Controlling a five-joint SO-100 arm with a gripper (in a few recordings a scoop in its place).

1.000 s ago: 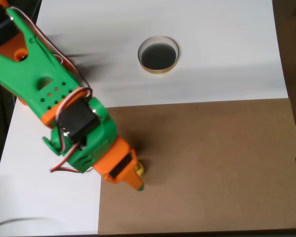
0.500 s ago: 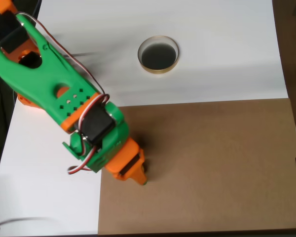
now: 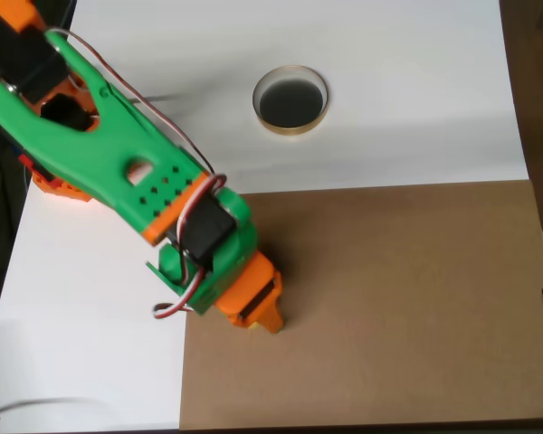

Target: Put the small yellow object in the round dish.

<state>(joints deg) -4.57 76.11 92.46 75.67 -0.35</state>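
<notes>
Seen in the overhead view: green and orange plastic arm [image 3: 136, 172] reaching from the upper left corner of the frame down toward the lower middle, with red, white and black wires looping along it and a black servo block near the wrist. Orange two-finger gripper [image 3: 270, 321] at the arm's tip, low and slightly left of centre, over the brown cardboard sheet [image 3: 398, 298] close to that sheet's left edge. Fingertips pointing down and away from the camera, so cannot tell how wide the jaws stand or whether anything sits between them. Small yellow object hidden somewhere, most likely under the gripper body, though not possible to confirm from this angle.

Small shallow round dish with a dark glossy interior and thin pale tan rim [image 3: 290, 126] lying in the upper middle of the frame on the white table surface [image 3: 416, 99], well apart from the gripper and above the top edge of the cardboard. Dark interior of the dish looking bare. Cardboard sheet covering the lower right part of the frame, white surface showing along the top and down the left side. Tiny dark mark at the far right edge of the frame, too small to identify.
</notes>
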